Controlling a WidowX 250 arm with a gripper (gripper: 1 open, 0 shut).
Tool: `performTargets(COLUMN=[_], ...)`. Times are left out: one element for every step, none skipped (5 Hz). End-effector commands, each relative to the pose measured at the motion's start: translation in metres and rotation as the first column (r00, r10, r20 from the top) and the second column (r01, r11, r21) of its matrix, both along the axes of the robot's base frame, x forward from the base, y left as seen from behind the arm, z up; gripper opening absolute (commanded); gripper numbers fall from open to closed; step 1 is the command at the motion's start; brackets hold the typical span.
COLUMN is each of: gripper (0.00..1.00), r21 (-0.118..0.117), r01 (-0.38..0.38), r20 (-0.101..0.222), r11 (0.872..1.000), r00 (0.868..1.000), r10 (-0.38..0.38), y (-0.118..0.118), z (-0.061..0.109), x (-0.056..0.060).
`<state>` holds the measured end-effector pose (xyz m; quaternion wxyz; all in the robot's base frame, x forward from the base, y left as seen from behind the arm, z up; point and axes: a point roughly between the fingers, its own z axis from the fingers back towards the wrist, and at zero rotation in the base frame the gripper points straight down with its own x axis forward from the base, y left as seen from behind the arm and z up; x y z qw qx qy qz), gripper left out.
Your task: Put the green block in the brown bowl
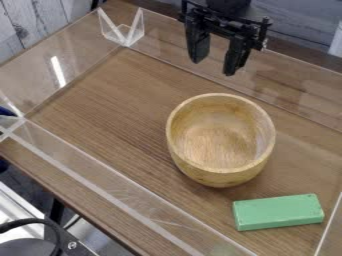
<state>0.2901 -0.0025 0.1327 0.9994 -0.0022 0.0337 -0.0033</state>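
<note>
The green block (pixel 278 212) lies flat on the table (pixel 114 105), right of the brown bowl (pixel 221 138) and nearer. It is likely light, stiff and not fragile. Grasp mid-length, across the narrow width. The fingers (pixel 215 61) stand apart, holding nothing.

A wooden worktop (pixel 94 105) in mid brown fills most of the frame, its planks running diagonally; clear, shiny strips (pixel 94 178) cross it at the lower left; pale light glares off its surface at the left; greyish weathered boards (pixel 30 22) show in the upper left corner, beyond the worktop's edge.
</note>
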Motion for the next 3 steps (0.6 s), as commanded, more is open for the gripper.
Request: performTargets(gripper=[1.00, 1.00, 1.00], r21=[-0.010, -0.018, -0.024], r01=[0.062, 0.131, 0.192], r20=[-0.003, -0.003, 0.002], r11=[0.998, 0.991, 0.981], r00=[0.998, 0.991, 0.981], r10=[-0.062, -0.131, -0.192], y=[-0.016, -0.034, -0.060], z=[-0.002, -0.005, -0.008], x=[-0.009, -0.022, -0.028])
